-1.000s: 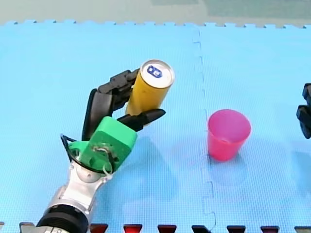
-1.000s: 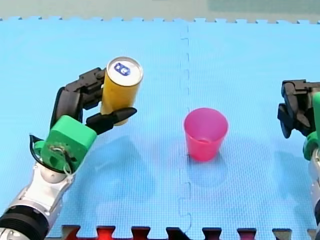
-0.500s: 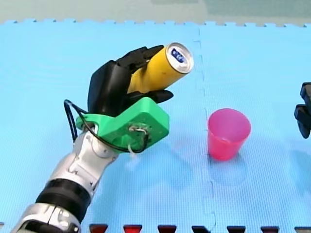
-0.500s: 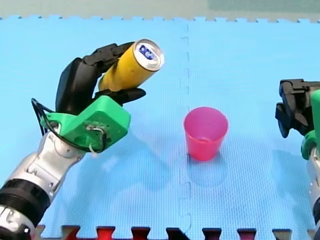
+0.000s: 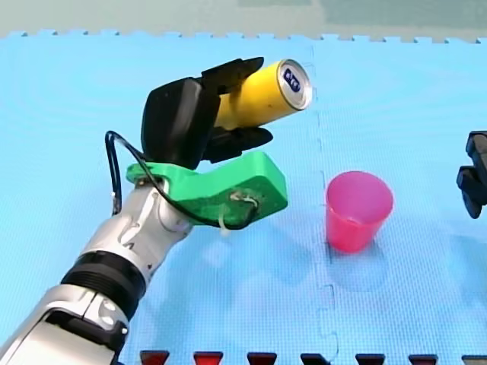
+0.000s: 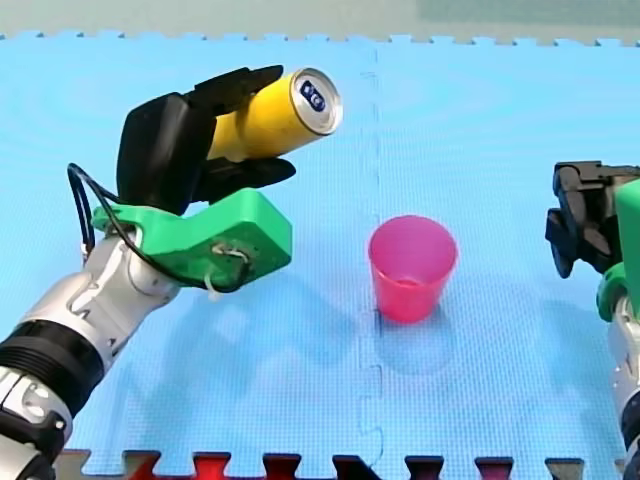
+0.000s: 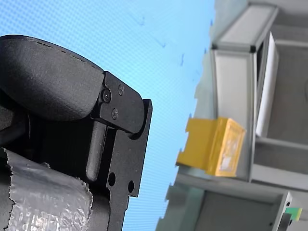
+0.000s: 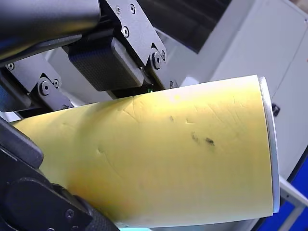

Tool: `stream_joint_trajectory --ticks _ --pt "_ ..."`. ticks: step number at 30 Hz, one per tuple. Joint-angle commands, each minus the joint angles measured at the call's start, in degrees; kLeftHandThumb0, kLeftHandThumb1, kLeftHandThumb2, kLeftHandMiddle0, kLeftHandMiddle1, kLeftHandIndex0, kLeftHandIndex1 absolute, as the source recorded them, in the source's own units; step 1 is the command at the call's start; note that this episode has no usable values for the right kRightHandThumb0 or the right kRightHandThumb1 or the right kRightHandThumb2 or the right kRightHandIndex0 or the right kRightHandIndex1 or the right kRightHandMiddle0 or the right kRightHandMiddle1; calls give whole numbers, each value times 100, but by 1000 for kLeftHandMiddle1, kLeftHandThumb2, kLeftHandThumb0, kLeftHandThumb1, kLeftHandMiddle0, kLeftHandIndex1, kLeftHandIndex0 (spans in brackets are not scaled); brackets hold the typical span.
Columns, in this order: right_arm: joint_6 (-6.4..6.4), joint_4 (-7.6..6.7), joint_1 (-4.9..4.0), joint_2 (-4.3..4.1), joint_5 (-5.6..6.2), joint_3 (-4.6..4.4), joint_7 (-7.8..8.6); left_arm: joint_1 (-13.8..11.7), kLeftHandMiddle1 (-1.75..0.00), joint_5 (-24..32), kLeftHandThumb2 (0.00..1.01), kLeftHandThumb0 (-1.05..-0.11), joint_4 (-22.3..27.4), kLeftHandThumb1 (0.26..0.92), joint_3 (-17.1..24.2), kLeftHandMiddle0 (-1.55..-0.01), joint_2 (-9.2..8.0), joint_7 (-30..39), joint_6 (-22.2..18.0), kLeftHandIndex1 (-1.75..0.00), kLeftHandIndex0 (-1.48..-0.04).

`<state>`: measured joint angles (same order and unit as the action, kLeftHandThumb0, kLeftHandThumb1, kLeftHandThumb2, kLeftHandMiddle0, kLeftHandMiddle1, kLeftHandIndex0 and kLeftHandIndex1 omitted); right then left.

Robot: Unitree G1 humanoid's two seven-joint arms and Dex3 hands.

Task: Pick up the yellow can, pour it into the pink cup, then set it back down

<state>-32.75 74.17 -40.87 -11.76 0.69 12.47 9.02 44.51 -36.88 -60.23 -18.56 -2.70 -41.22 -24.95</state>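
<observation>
- Count: one can (image 5: 262, 95), yellow. One cup (image 5: 358, 211), pink. Two robot hands. One mat (image 5: 396, 99), blue foam, made of joined tiles.
- Left hand (image 5: 179, 122): closed around the can's body, fingers (image 5: 228, 72) over the top side and a finger underneath. The hand is raised off the mat.
- Can: tipped close to horizontal and clear of the mat, with its lid end pointing toward the cup's side. It is left of and behind the cup, not over the cup's mouth.
- Second wrist view: can wall (image 8: 159, 154) clamped between black finger segments (image 8: 106, 62) on both sides.
- Cup: upright on the mat, just beside the tile seam, nothing touching it.
- Right hand (image 6: 585, 220): at the mat's right edge, well apart from the cup. It holds nothing that I can see; how far open it is cannot be told.
</observation>
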Motion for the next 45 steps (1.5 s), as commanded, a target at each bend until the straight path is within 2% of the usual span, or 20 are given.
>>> stream_joint_trajectory --ticks 1,4,8,14,15,17,18,22,26,33,45 --pt "38 -11 -27 -3 8 2 -14 139 -53 -69 1 -467 -82 799 -109 -1409 -36 -182 -60 -6 -1239" --pt "64 -17 -42 9 19 4 -11 218 -56 -229 1 -464 -181 800 -272 -1411 -36 -431 -17 -7 -1245" --pt "83 -27 -56 23 32 9 -6 342 -57 -577 1 -453 -188 803 -588 -1409 -37 -734 279 -6 -1250" --pt "70 -42 -50 41 45 15 -2 399 -100 -779 4 -434 -138 814 -847 -1454 -73 -769 468 -4 -1253" --pt "66 -44 -48 44 44 13 -5 402 -212 -807 2 -428 -135 818 -886 -1409 -77 -769 490 -2 -1252" --pt "59 -47 -42 52 43 11 -10 404 -678 -839 2 -425 -129 821 -947 -1171 -74 -774 532 -2 -1253" --pt "58 -47 -40 57 45 13 -11 401 -824 -848 2 -424 -123 823 -971 -1095 -67 -779 550 -1 -1254" --pt "63 -46 -34 84 69 32 -8 365 -1070 -921 1 -423 -69 828 -1098 -989 -42 -875 559 -1 -1258" --pt "89 -41 -42 108 119 63 19 374 -1153 -1081 1 -419 -81 832 -1268 -960 -49 -1103 568 -2 -1262" --pt "123 -28 -53 130 168 101 39 424 -1416 -1372 1 -402 -152 842 -1574 -870 -37 -1415 723 -2 -1260" --pt "113 -13 -43 137 151 116 16 456 -1550 -1529 2 -378 -124 855 -1813 -816 -31 -1512 971 -8 -1260"
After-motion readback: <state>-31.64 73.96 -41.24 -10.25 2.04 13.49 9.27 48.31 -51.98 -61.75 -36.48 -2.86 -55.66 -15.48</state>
